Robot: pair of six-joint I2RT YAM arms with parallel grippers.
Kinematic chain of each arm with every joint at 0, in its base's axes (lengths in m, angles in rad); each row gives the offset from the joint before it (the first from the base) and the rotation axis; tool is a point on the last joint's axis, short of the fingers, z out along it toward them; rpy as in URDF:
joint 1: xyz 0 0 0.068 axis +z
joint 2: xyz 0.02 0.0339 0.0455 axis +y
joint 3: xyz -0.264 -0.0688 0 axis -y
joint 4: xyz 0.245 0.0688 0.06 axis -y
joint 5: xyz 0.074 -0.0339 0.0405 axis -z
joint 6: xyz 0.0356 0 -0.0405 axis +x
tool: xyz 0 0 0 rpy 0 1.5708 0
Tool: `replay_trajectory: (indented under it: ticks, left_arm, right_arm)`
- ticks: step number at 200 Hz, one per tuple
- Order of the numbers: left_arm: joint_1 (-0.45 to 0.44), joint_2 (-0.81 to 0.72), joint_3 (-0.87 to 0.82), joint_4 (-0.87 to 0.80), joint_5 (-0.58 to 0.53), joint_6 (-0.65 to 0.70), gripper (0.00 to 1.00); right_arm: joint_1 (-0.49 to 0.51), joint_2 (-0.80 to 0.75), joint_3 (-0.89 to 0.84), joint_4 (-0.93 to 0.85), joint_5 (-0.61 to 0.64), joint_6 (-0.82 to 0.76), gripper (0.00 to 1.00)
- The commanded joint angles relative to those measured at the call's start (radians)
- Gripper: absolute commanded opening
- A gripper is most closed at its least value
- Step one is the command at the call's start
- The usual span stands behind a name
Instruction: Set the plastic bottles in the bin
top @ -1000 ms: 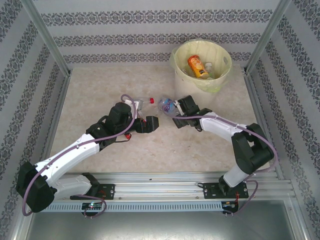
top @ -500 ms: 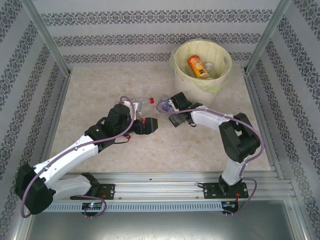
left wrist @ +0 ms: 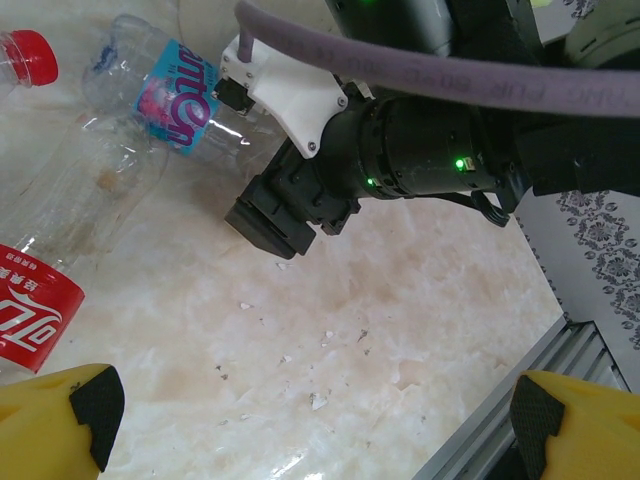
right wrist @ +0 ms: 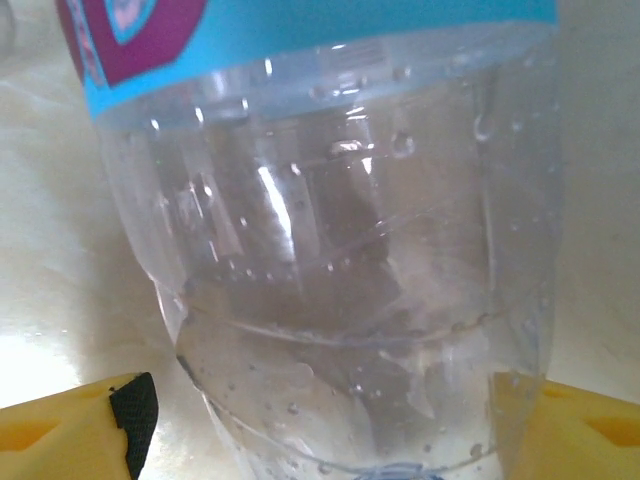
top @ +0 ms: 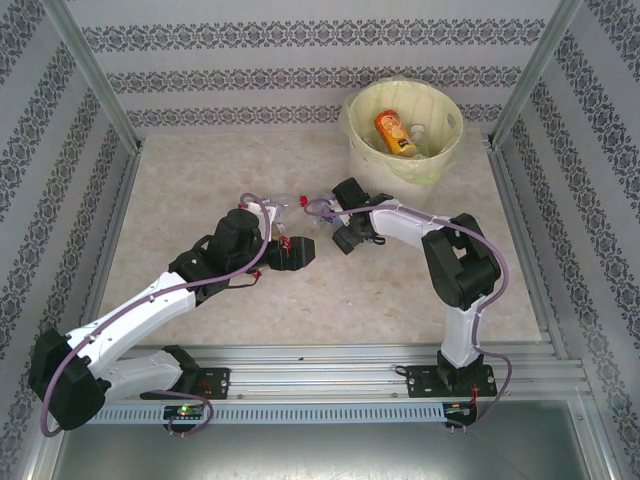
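**Left pincer** (left wrist: 320,428) — released. Its two yellow fingertips (left wrist: 60,415) stand wide apart above the table (left wrist: 380,340), with nothing between them.

**Red-label bottle** (left wrist: 35,318) lies on its side just ahead of the left-hand fingertip. Its body is clear. Its red cap (left wrist: 28,52) points back toward the left pincer.

**Blue-label bottle** (left wrist: 168,103) lies on its side farther ahead of the left pincer, just beyond the red-label bottle. The black wrist of the right arm (left wrist: 420,160) crosses in front of the left pincer and reaches over one end of this bottle.

**Right pincer** (right wrist: 320,430) — set around the blue-label bottle. One yellow fingertip stands on each side of the bottle's clear lower body.
- A narrow gap shows beside the left-hand pad.
- The right-hand pad sits at the bottle's edge.
- Whether the pincer is clenched on the bottle cannot be told.

**Bin** (top: 440,160) stands close to the right pincer, beyond it and to its right, at the far side of the table. An orange bottle (top: 393,133) and a clear bottle (top: 420,136) lie inside it.
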Motion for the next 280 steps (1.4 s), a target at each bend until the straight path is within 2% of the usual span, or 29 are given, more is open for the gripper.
replay_trajectory:
  ticks: [1, 85, 158, 178, 205, 236, 280]
  left_arm:
    - [0.012, -0.020, -0.002, -0.019, 0.002, 0.020, 1.00]
    - [0.016, -0.071, 0.001, -0.070, -0.022, 0.035, 1.00]
    - [0.060, -0.064, 0.048, -0.057, 0.030, 0.076, 1.00]
    - [0.114, -0.041, 0.068, -0.036, 0.101, 0.088, 1.00]
    - [0.206, -0.007, 0.072, 0.072, 0.276, 0.100, 1.00]
    - [0.271, 0.041, 0.110, 0.172, 0.436, 0.144, 1.00]
    - [0.372, 0.097, 0.045, 0.483, 0.602, 0.020, 1.00]
  right_arm:
    - [-0.006, 0.024, 0.036, -0.069, -0.064, -0.013, 0.84]
    - [-0.033, 0.056, 0.085, -0.114, -0.123, 0.001, 0.72]
    - [-0.005, 0.021, 0.042, -0.131, -0.113, 0.032, 0.52]
    - [0.003, -0.001, 0.018, -0.133, -0.111, 0.059, 0.46]
    - [0.016, -0.042, -0.020, -0.140, -0.091, 0.091, 0.39]
    - [0.042, -0.127, -0.057, -0.158, -0.085, 0.134, 0.39]
    - [0.068, -0.296, -0.105, -0.188, -0.119, 0.249, 0.38]
